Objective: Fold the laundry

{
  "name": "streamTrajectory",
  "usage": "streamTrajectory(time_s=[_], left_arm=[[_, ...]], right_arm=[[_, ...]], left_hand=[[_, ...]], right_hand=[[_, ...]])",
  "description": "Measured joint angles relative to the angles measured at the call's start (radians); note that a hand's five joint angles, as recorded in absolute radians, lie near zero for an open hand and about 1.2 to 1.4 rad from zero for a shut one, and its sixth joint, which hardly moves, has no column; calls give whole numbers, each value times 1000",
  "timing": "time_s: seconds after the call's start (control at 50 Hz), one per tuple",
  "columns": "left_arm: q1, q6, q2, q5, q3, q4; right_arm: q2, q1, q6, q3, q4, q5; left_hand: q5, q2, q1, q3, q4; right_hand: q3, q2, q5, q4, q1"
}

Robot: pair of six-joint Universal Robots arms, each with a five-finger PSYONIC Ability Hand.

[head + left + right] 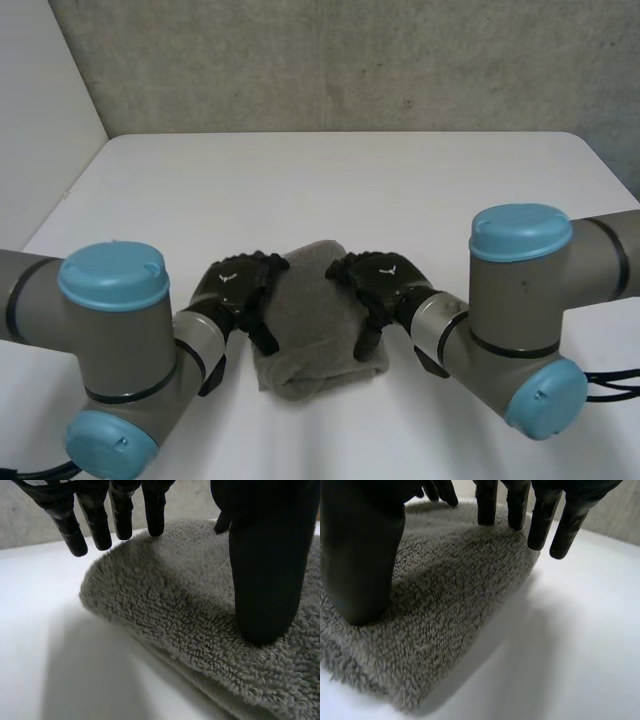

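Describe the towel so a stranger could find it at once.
Start at the white table; on its near side, between the left hand and the right hand, lies the towel. It is grey, fluffy terry, folded compactly: the one soft thing between those black hands.

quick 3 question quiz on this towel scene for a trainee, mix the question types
1. True or false: the towel is spread out in a single layer.
2. Which hands touch the towel? A left only, B right only, C both.
3. Fill in: the towel lies on a white ____.

Key
1. False: it is folded.
2. C: the left hand and right hand each press a thumb on it.
3. table
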Motion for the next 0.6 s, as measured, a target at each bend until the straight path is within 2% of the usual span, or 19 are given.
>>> streamTrajectory(time_s=[0.08,0.24,0.3,0.38,0.48,0.6], left_arm=[[-1,1,24,-5,7,-6],[5,0,229,-22,78,-54],[6,-2,313,-41,154,-138],[9,-6,389,-90,298,-316],[18,-11,417,-139,446,-523],[43,-10,419,-154,498,-620]], right_arm=[[-14,-2,-15,-16,19,6],[-250,-57,-20,-41,35,16],[-340,-86,-10,-62,39,38],[-438,-122,0,-107,73,123],[-481,-147,-2,-156,150,211],[-483,-162,-8,-190,216,245]], left_hand=[[-3,-1,-4,0,-2],[-2,-1,-4,0,-2],[-34,-38,-39,-37,-38],[-51,-77,-77,-76,-78],[-53,-84,-84,-83,-85],[-54,-85,-86,-84,-87]], right_hand=[[0,0,0,0,0],[0,0,0,0,0],[0,0,0,0,0],[0,0,0,0,0],[0,0,0,0,0],[0,0,0,0,0]])
